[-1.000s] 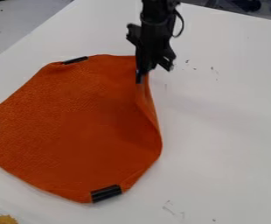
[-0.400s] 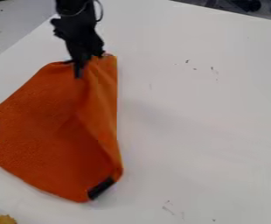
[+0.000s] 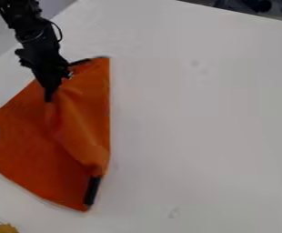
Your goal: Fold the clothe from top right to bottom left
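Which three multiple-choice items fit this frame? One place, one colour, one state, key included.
1. Where is the gripper?
A) Off the cloth, to its right
B) Over the cloth's upper half
C) At the cloth's bottom end

2. What colour is the cloth?
A) Orange
B) Blue
C) Green

3. How does the cloth lie?
A) Fully flat, unfolded
B) Rolled into a tube
C) Partly folded over itself

Key:
1 B: the gripper's tips are over the cloth, above its middle in the view.
2 A: the whole visible cloth is orange.
3 C: a flap on the right lies over part of the cloth, with a straight edge down that side.
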{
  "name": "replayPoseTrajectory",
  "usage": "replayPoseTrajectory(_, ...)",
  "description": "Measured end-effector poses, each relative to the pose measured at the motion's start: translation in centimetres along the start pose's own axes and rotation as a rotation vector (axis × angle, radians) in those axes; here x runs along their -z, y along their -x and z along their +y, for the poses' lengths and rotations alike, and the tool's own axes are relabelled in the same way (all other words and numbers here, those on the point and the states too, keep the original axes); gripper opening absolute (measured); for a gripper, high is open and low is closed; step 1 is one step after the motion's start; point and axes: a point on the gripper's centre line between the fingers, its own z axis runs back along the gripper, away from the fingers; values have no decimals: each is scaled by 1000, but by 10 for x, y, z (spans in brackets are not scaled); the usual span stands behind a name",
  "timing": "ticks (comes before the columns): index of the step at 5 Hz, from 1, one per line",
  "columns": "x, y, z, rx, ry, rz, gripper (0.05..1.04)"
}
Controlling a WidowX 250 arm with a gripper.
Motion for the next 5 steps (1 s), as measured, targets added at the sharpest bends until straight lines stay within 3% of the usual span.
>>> replayPoseTrajectory(1, 9, 3, 0, -11, 33, 2, 67)
replayPoseTrajectory(2, 10, 7, 1, -1, 36, 3, 206)
replayPoseTrajectory(3, 10, 14, 1, 42, 30, 53, 454)
replayPoseTrajectory(4, -3, 8, -3, 126, -16, 88, 757)
replayPoseTrajectory(5, -18, -3, -13, 174, -52, 102, 989)
